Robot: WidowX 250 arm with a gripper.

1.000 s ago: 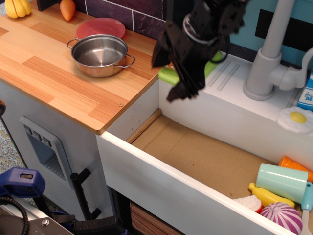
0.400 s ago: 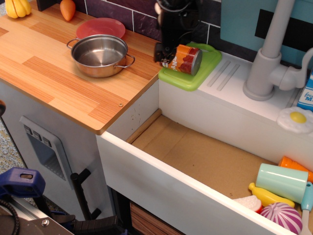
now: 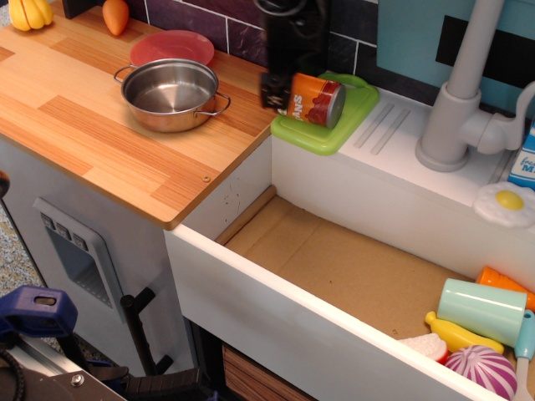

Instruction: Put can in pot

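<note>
The can [image 3: 316, 98], orange and dark red with white lettering, lies on its side on the green cutting board [image 3: 333, 131] at the counter's right end. My black gripper [image 3: 280, 90] comes down from the top edge and is open at the can's left end, which it hides. The shiny steel pot [image 3: 170, 93] stands empty on the wooden counter, to the left of the can and the gripper.
A red plate [image 3: 171, 46] lies behind the pot. An orange fruit [image 3: 115, 14] and bananas [image 3: 29, 12] sit at the back left. The grey faucet [image 3: 456, 100] stands to the right. The sink basin [image 3: 351, 259] holds a mint cup [image 3: 483, 311] and toy food.
The gripper moved from in front of the cutting board back and down onto the can. It does not yet have hold of the can, which has not risen.
</note>
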